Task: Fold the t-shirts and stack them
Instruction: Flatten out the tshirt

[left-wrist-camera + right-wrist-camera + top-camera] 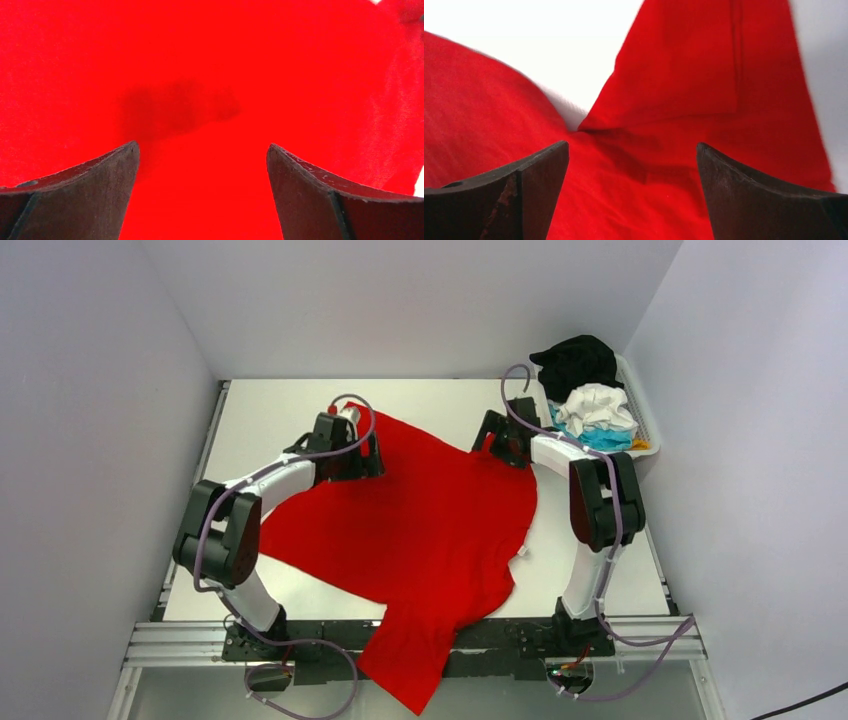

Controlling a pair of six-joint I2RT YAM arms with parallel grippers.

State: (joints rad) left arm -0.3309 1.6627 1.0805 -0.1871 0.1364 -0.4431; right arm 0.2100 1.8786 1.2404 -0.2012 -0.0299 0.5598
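- Dark fingers (95, 195) of the left gripper (202, 144) fill the bottom of its wrist view. They are spread wide with nothing between them, and flat red cloth with a dim shadow on it lies beneath.
- Just as close in its own view, the right gripper (633, 144) also stands wide apart and holds nothing. Under it a pointed flap of red cloth with a stitched hem rises against the white table (524, 30).
- From above, the red t-shirt (420, 520) lies spread over the middle of the table (270, 410). One end hangs over the near edge, across the metal rail (180, 642) between the two arm bases.
- The left gripper sits over the shirt's far left part, and the right gripper over its far right corner.
- A white slatted basket (650, 435) stands in the far right corner by the wall, close to the red shirt.
- Inside it, a black t-shirt (578, 362) is heaped at the far end, a white t-shirt (597, 405) is in the middle and a turquoise t-shirt (612, 440) is beneath the white one.
- The right arm (600, 500) stretches between the red shirt and the basket, hiding part of the shirt's right edge.
- Plain walls close in the table on the left, the right and the far side.
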